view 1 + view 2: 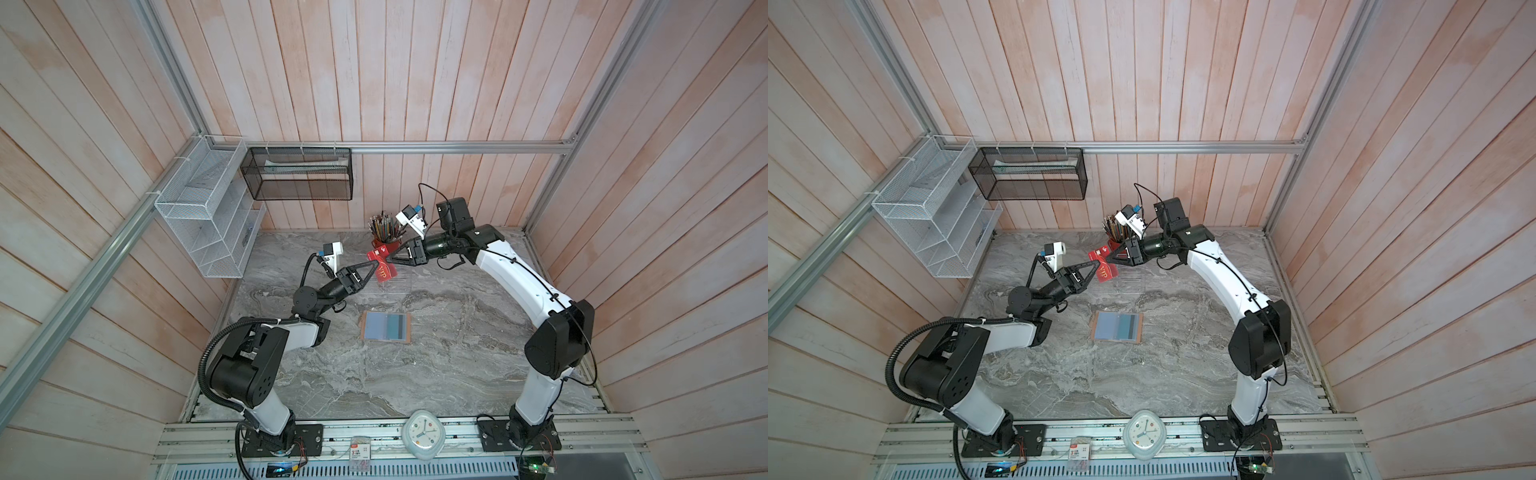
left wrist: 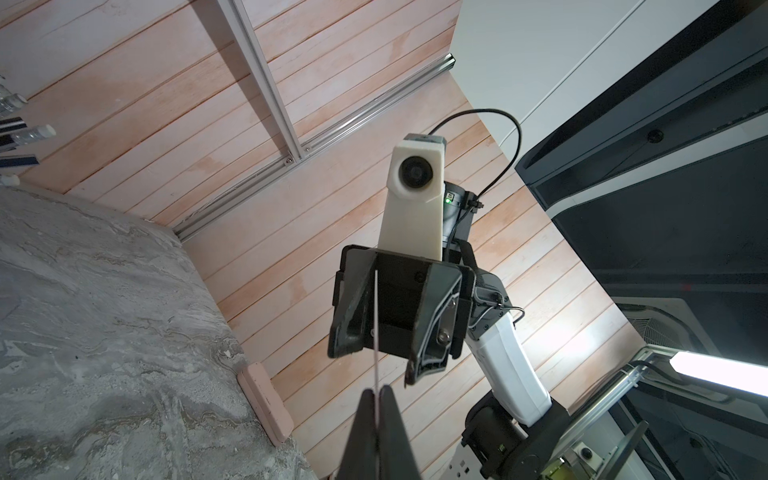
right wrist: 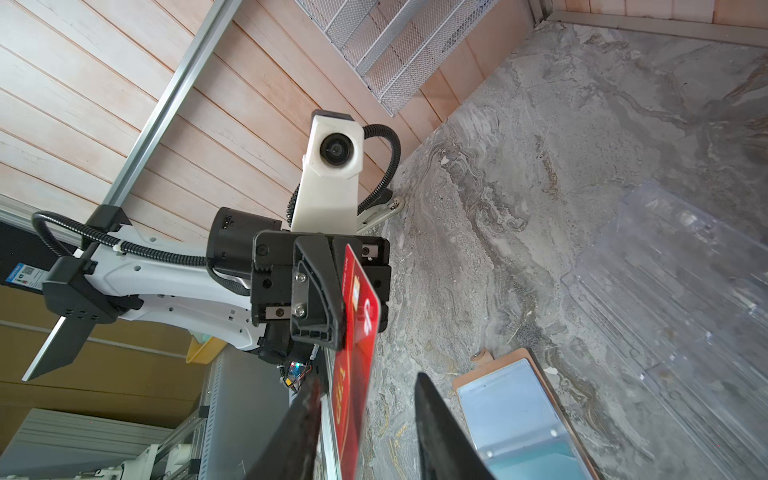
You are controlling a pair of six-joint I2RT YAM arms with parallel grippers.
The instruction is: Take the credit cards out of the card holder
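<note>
A red card (image 1: pixel 381 269) marked "VIP" hangs in the air over the back of the table, and my left gripper (image 1: pixel 371 262) is shut on its edge. In the left wrist view the card (image 2: pixel 376 324) shows edge-on between the closed fingers of the left gripper (image 2: pixel 379 390). My right gripper (image 3: pixel 369 380) stands open around the red card (image 3: pixel 357 332), which is close to one finger. The card holder (image 1: pixel 374 328) lies open and flat mid-table, apart from both grippers. A teal-blue card (image 3: pixel 536 453) shows in one of its sleeves.
A clear acrylic rack (image 3: pixel 673 266) stands on the table below the grippers. A red cup of pencils (image 1: pixel 386 235) stands at the back. A white mesh basket (image 1: pixel 208 216) and a black one (image 1: pixel 299 174) hang on the walls. A clock (image 1: pixel 423 432) sits at the front rail.
</note>
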